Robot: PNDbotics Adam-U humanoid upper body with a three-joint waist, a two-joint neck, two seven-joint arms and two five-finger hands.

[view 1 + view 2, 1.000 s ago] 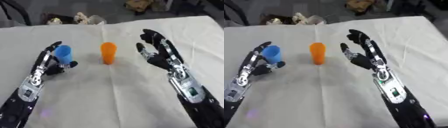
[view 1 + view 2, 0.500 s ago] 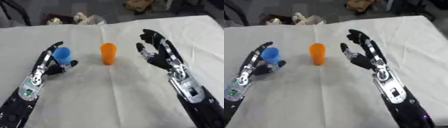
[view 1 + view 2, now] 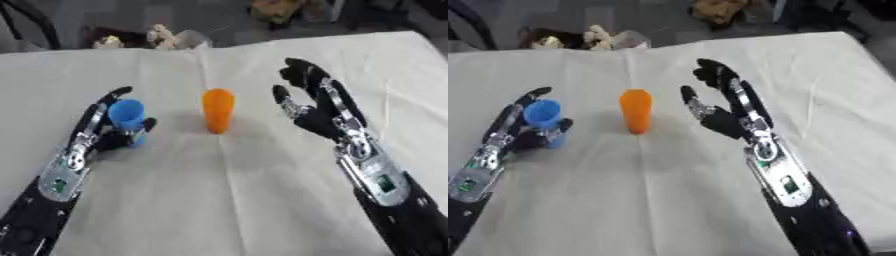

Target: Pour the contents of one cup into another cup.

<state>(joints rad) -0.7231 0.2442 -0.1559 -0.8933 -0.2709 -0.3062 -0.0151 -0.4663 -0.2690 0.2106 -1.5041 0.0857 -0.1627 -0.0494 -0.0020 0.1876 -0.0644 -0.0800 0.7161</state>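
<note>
A blue cup [image 3: 127,117] stands on the white cloth at the left. My left hand [image 3: 86,142] holds it, fingers up along its far left side and thumb curled round its near right side. An orange cup [image 3: 217,110] stands upright in the middle, with nothing touching it. My right hand [image 3: 322,116] hovers open to the right of the orange cup, palm turned toward it and fingers spread, a short gap away. I cannot see to the bottom of either cup.
The white cloth [image 3: 227,200] covers the whole table and has a crease down its middle. Past the far edge lie small pale objects [image 3: 156,36] and a brownish thing [image 3: 717,8] on the dark floor.
</note>
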